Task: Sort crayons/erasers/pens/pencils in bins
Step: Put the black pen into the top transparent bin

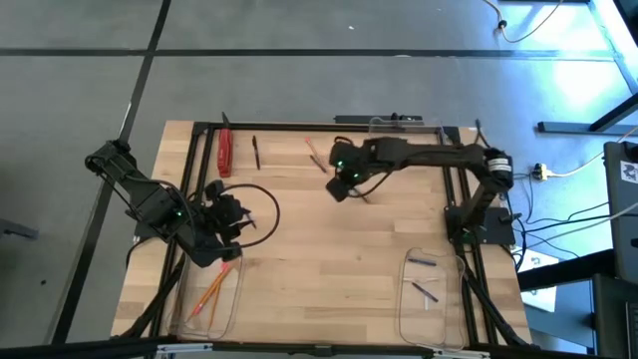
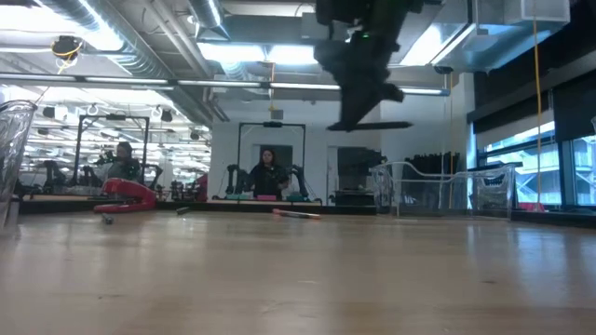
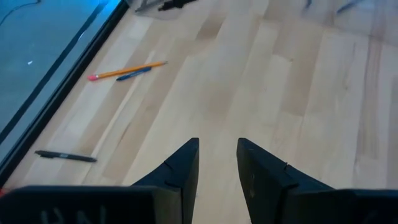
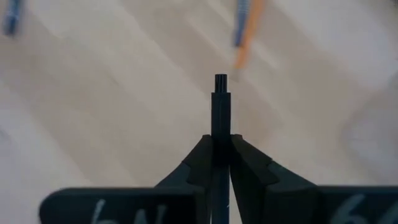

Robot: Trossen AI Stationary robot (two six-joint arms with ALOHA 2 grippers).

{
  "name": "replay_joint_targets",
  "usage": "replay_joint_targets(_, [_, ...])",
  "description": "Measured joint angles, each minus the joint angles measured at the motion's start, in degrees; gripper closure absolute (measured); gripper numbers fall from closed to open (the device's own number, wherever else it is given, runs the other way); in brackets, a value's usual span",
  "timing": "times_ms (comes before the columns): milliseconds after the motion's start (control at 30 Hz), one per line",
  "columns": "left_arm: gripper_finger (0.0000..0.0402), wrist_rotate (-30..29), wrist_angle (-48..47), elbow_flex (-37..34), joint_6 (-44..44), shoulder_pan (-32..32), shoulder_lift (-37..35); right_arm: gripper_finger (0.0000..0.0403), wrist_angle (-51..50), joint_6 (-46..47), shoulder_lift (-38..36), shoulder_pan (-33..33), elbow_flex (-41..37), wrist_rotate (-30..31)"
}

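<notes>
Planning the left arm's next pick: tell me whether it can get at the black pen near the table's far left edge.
Probably yes. The left gripper has open, empty fingers, and the black pen lies flat on bare wood with nothing visible between them. The right gripper, holding another pen, is well away.

You see grey floor all round wooden table, dark seams crossing it. Loose cables trail on floor past table edge. Looking level across, you get open workshop: exposed ducts and strip lights on ceiling, tall windows along one side, white back wall, two people seated far off.
</notes>
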Motion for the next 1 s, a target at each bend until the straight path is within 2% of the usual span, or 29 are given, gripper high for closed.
replay_joint_targets(133, [0.0300,-1.81,2.50,0.01,-0.02,1.08,0.00,0.0358,-5.08,-7.37,-2.34,-2.85,0.00,2.18])
replay_joint_targets(433, [0.0300,-1.88,3.21,0.01,0.11,5.49,0.00,0.0357,-13.04,-25.19,-5.68,-12.31,0.00,3.71])
replay_joint_targets(633, [0.0300,-1.13,3.41,0.02,0.02,7.52,0.02,0.0357,-16.24,-41.83,-6.50,-19.45,0.04,6.85])
replay_joint_targets(800, [0.0300,-0.98,4.17,0.01,0.01,8.79,0.02,0.0357,-15.33,-48.68,-6.50,-25.42,-0.24,5.97])
replay_joint_targets(933, [0.0300,-0.98,4.71,0.00,0.00,9.50,0.19,0.0357,-12.39,-50.32,-6.50,-29.29,-3.55,0.71])
replay_joint_targets(1000, [0.0300,-0.96,4.81,0.00,-0.02,9.76,0.26,0.0357,-9.92,-51.89,-6.48,-30.28,-5.90,-0.02])
